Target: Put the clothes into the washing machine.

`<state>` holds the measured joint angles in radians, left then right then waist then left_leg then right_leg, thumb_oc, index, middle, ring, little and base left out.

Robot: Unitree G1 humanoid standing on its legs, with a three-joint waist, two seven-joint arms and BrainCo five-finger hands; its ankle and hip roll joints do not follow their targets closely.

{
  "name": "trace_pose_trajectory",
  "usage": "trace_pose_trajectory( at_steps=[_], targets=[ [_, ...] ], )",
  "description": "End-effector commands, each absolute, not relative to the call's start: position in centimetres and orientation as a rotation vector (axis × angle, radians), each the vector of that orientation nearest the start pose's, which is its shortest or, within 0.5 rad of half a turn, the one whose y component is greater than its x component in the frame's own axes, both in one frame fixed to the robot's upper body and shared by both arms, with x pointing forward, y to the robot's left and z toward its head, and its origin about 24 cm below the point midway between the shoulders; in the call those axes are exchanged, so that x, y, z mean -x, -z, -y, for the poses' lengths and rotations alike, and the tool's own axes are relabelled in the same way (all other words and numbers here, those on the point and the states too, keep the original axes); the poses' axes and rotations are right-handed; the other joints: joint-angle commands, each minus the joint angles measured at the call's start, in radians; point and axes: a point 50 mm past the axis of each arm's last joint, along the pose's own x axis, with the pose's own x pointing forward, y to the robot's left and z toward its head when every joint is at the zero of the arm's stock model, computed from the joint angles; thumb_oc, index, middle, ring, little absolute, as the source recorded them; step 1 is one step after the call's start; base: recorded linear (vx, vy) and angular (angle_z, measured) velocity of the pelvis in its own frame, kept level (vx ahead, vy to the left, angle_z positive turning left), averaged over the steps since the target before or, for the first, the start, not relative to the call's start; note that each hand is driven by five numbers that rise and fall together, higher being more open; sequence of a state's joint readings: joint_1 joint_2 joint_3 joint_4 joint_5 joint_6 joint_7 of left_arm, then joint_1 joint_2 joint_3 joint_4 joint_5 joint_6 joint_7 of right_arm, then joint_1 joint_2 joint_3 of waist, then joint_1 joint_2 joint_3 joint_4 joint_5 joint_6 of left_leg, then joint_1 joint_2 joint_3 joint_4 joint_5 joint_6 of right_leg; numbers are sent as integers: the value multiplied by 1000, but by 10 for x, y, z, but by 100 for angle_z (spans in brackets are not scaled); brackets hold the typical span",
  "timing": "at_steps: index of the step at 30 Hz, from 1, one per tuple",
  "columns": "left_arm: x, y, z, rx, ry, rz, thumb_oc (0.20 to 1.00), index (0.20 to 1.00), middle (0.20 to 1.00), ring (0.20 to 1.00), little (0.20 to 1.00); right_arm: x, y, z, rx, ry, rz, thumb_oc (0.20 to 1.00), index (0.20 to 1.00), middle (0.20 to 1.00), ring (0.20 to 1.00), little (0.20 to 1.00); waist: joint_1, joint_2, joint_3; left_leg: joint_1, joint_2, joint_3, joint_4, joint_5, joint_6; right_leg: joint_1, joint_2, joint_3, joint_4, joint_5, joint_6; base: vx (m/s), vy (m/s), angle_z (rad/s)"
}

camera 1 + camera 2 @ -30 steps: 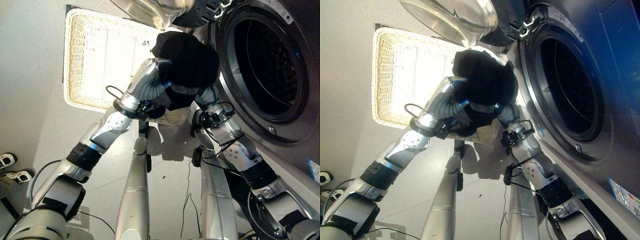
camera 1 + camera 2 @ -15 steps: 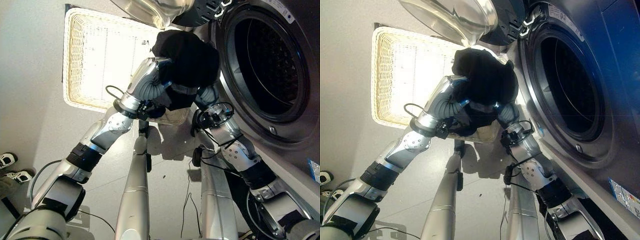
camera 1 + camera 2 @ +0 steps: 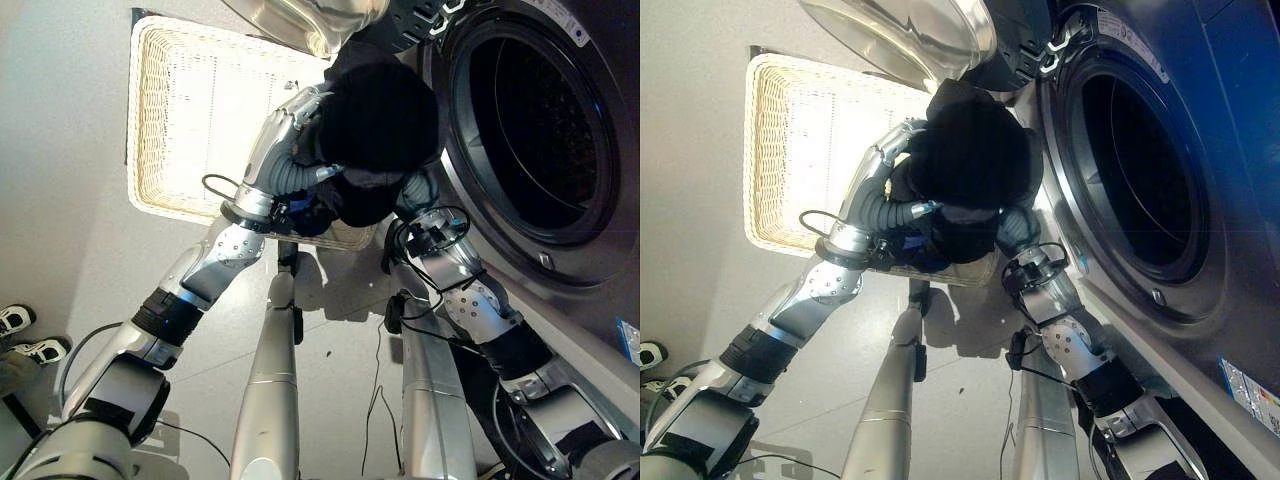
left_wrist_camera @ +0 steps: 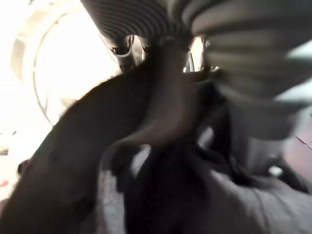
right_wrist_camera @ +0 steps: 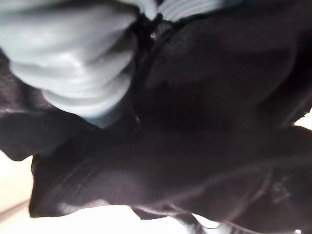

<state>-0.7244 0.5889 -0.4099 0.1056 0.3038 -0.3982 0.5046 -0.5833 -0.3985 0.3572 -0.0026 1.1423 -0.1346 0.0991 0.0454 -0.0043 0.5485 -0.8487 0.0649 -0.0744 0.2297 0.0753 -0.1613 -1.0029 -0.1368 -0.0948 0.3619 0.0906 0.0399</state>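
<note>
A soft, bunched black garment [image 3: 378,125] hangs between both arms, just beside the washer's [image 3: 560,250] round dark drum opening [image 3: 535,135] and over the woven pale basket [image 3: 200,120]. Left hand [image 3: 300,110] is opening at the cloth's edge and right hand [image 3: 418,190] is buried in cloth; grip cannot be told.

Pale grey floor [image 3: 60,150] across left and lower part of frame, smooth, with faint seams. Strong light at upper centre. Pair of shoes [image 3: 25,338], white with dark trim, at lower left edge, person's leg beside them.
</note>
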Motion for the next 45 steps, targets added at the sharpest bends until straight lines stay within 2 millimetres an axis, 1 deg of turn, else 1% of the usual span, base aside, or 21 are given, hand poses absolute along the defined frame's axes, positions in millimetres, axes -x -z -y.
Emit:
trace_pose_trajectory(
  at_steps=[1,5,10,14,15,18,22,30,32,33,35,36,37,39,42,43,45],
  targets=[
    [-292,-253,-113,-608,-33,1273,1000,1000,1000,1000,1000,-289,-229,85,-767,-845,543,200,200,200,200,200,-9,33,-28,-21,-142,37,-19,41,117,55,64,-108,-62,39,94,0,0,0],
    [-290,-252,-115,-560,-80,1296,1000,1000,1000,1000,1000,-289,-228,84,-808,-846,534,200,200,200,200,200,-7,32,-28,-21,-142,37,-19,40,117,54,64,-109,-60,39,94,0,0,0],
    [-286,-253,-115,-484,-73,1313,1000,1000,1000,1000,1000,-290,-229,87,-817,-824,549,200,200,200,200,200,-7,30,-28,-20,-143,39,-16,39,117,56,66,-108,-58,38,93,0,0,0],
    [-285,-253,-116,-469,-68,1314,1000,1000,1000,1000,1000,-290,-229,88,-821,-819,552,200,200,200,200,200,-7,29,-28,-20,-143,39,-16,39,117,56,67,-108,-58,38,93,0,0,0],
    [-284,-255,-120,-327,-61,1298,1000,1000,1000,1000,1000,-293,-230,95,-822,-778,583,200,200,200,200,200,-6,28,-28,-20,-143,38,-15,39,117,55,66,-108,-54,38,94,0,0,0],
    [-284,-253,-123,-257,-87,1280,1000,1000,1000,1000,1000,-294,-232,99,-822,-747,607,200,200,200,200,200,-6,25,-28,-20,-143,36,-15,38,117,56,66,-108,-53,38,95,0,0,0],
    [-284,-252,-127,-213,-124,1271,1000,1000,1000,1000,1000,-295,-236,105,-822,-716,637,200,200,200,200,200,-7,23,-28,-20,-144,36,-16,38,118,55,67,-107,-53,38,95,0,0,0],
    [-294,-247,-148,-83,-259,1182,1000,1000,1000,1000,1000,-298,-242,125,-829,-635,729,200,200,200,200,200,-11,19,-28,-19,-142,37,-11,35,117,56,68,-103,-50,36,96,0,0,0],
    [-295,-246,-151,-77,-284,1172,1000,1000,1000,1000,1000,-298,-243,128,-827,-621,744,200,200,200,200,200,-12,19,-28,-20,-141,37,-9,34,116,55,67,-102,-48,36,96,0,0,0],
    [-298,-244,-156,-87,-325,1158,1000,1000,1000,1000,1000,-298,-245,133,-825,-601,765,200,200,200,200,200,-14,17,-28,-20,-139,39,-8,33,115,55,68,-101,-47,35,97,0,0,0],
    [-298,-244,-156,-87,-325,1158,1000,1000,1000,1000,1000,-298,-245,133,-825,-601,765,200,200,200,200,200,-14,17,-28,-20,-139,39,-8,33,115,55,68,-101,-47,35,97,0,0,0],
    [-302,-242,-160,-108,-361,1142,1000,1000,1000,1000,1000,-299,-247,138,-827,-574,780,200,200,200,200,200,-16,16,-28,-20,-137,40,-5,31,113,54,68,-100,-44,34,98,0,0,0],
    [-313,-238,-172,-160,-431,1083,1000,1000,1000,1000,1000,-305,-249,152,-827,-496,786,200,200,200,200,200,-21,14,-28,-18,-132,46,-2,30,109,56,69,-98,-41,33,99,0,0,0],
    [-326,-230,-183,-213,-493,1003,1000,1000,1000,1000,1000,-318,-244,165,-834,-406,734,200,200,200,200,200,-28,13,-28,-13,-125,55,-5,30,104,58,71,-95,-41,34,102,-11,34,4],
    [-335,-226,-190,-243,-528,945,1000,1000,1000,1000,1000,-327,-238,176,-840,-337,677,200,200,200,200,200,-31,12,-28,-13,-120,61,-4,30,101,57,72,-93,-39,34,102,0,0,0],
    [-341,-220,-197,-261,-554,899,1000,1000,1000,1000,1000,-337,-230,187,-840,-282,625,200,200,200,200,200,-34,11,-28,-14,-116,65,-5,31,98,57,72,-93,-41,35,103,0,0,0],
    [-349,-213,-203,-288,-581,842,1000,1000,1000,1000,1000,-349,-217,202,-836,-206,559,200,200,200,200,200,-35,10,-28,-14,-113,69,-7,31,95,55,72,-95,-44,37,103,0,0,0]
  ],
)
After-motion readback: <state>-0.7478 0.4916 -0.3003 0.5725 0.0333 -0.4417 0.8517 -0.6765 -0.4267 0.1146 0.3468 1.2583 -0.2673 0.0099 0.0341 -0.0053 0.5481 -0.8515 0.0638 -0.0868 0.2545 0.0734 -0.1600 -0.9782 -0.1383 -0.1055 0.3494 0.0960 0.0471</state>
